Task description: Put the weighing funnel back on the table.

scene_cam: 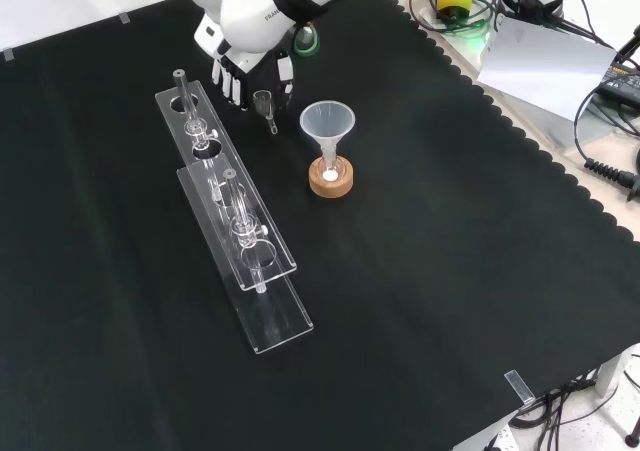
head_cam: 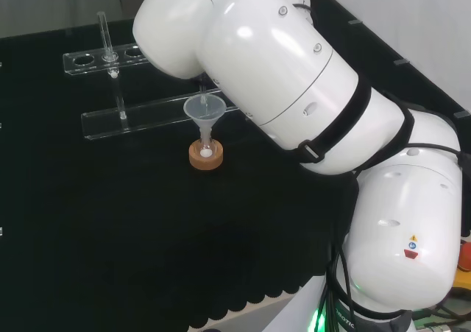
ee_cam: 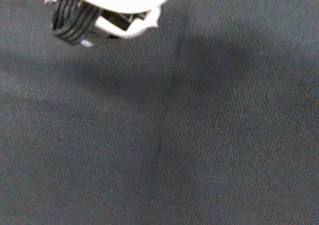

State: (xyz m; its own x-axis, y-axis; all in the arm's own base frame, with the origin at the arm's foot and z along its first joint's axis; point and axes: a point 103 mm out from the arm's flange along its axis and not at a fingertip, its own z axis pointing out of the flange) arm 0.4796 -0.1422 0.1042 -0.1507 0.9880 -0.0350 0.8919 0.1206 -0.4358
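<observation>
Fingers: The black and white fingers [scene_cam: 230, 87] hang downward with the thumb [scene_cam: 286, 75] opposite them. They look drawn in on a small clear piece between them, so I judge it pinched, though the contact itself is hard to make out.
Weighing funnel: The weighing funnel [scene_cam: 265, 106] sits between fingers and thumb, cup uppermost and short stem slanting down toward the cloth [scene_cam: 450, 271]. Whether the stem touches the cloth cannot be told.
Hand: In the front view the hand [scene_cam: 240, 71] is low over the cloth near the far edge of the bench [scene_cam: 120, 301]. The wrist view shows black weave and the hand's shadow close beneath it.
Handling: The piece is probably very light, rigid, smooth and breakable, and its slick clear walls give little purchase. The sides of the cup suit a pinch better than the thin stem. Once laid down it may roll.
Neighbours: A clear rack [scene_cam: 215, 166] has its far end just beside the fingers. The funnel [scene_cam: 327, 121] stands near by toward the bench's middle, mouth up, with its stem in a small flask [scene_cam: 329, 169] on a cork ring [scene_cam: 331, 184].
</observation>
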